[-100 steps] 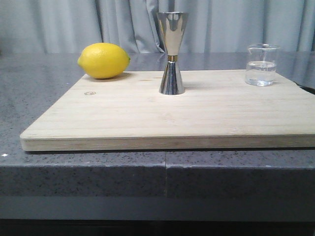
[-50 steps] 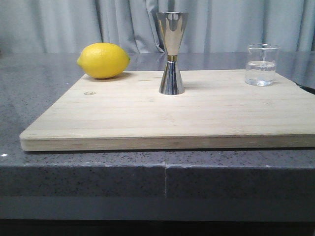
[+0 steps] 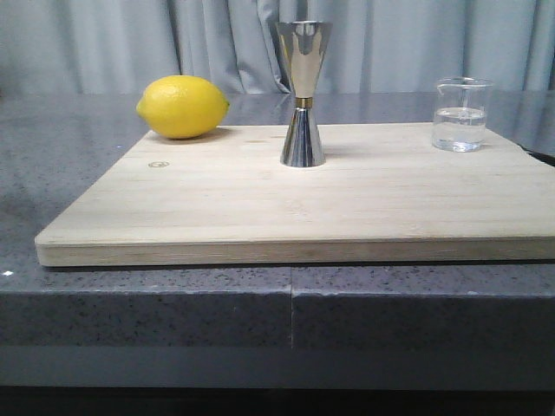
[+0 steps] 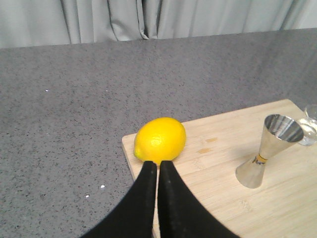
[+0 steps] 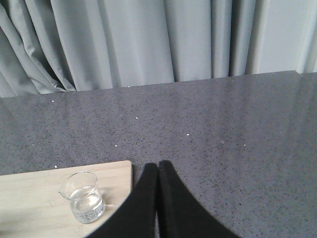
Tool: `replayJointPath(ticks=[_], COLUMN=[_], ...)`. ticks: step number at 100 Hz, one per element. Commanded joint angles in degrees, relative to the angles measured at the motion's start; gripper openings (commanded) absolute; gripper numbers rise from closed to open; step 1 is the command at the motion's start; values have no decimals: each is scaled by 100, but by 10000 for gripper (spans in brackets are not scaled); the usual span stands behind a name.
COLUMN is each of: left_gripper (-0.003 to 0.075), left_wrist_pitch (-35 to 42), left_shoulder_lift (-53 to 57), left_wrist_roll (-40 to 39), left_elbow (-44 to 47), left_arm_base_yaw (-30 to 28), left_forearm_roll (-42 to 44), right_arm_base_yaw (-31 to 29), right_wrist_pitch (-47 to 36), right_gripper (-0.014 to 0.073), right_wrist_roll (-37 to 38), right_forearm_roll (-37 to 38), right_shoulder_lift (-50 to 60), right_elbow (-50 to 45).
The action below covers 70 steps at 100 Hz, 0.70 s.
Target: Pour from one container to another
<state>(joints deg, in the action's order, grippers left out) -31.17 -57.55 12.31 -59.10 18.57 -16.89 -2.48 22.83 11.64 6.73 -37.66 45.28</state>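
On the board [image 3: 347,208], jigger [image 3: 303,94] stands upright; beaker [image 3: 461,114] upright too.

From my left wrist, the beaker [image 4: 311,125] is cut off by the frame edge. My left pincer [image 4: 157,164] hides the lemon's [image 4: 160,140] near edge. The beaker's printed markings are too faint to read.

A yellow lemon [image 3: 183,107] is lying at the far left corner of a pale wooden board [image 3: 260,208]; the board is resting on a speckled grey counter [image 3: 52,147]; grey curtains [image 3: 104,43] are hanging behind
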Motion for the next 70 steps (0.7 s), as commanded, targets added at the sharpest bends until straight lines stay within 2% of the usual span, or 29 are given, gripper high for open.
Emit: replayJointPath(ticks=[1, 10, 26, 36, 55, 62, 70], left_gripper=[-19, 11, 164, 283, 584, 645, 652], left_wrist_pitch=[323, 321, 205, 137, -80, -203, -341], left_shoulder_lift=[-77, -230, -568, -767, -1056, -1153, -1262], left_wrist_roll=[577, 1317, 2167, 2466, 3386, 3723, 4125], left_elbow=[-222, -222, -222, -222, -222, -222, -222], left_arm_base_yaw=[53, 53, 53, 53, 53, 53, 53], left_forearm_roll=[-606, -1254, -2275, -2653, -3428, -3723, -4021], right_arm_base_yaw=[2, 2, 2, 2, 2, 2, 2], right_wrist_pitch=[-338, -243, -165, -165, -165, -139, -60], right_gripper=[-68, -67, 22, 154, 525, 598, 610], right_wrist_roll=[-22, -22, -22, -22, -45, -45, -45], right_forearm_roll=[40, 40, 40, 40, 40, 40, 40], right_shoulder_lift=[-140, -311, -560, -662, -810, -910, -1010], right_elbow=[216, 216, 216, 216, 216, 216, 216])
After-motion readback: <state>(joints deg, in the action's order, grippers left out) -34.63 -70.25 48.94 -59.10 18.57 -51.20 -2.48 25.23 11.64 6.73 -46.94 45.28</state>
